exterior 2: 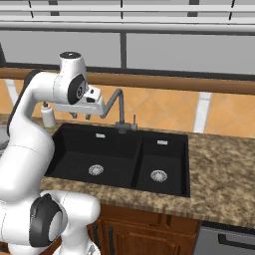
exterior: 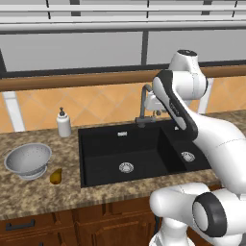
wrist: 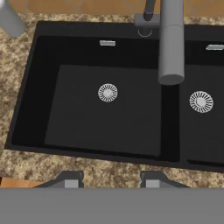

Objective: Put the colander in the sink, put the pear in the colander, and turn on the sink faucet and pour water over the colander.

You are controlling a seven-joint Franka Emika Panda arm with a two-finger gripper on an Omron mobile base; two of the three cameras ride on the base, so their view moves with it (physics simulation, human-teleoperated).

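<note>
Black sink (exterior: 103,158) lies empty under partly open, empty fingers (wrist: 112,178), which could bump the faucet (wrist: 170,43) beside them.

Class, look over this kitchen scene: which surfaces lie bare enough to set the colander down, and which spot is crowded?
Both basins of the matte black double sink lie bare apart from their silver drains. Granite counter right of the sink is free too. Left of the sink it is crowded: the perforated grey-white colander, yellow-brown pear and white soap bottle stand there.
</note>
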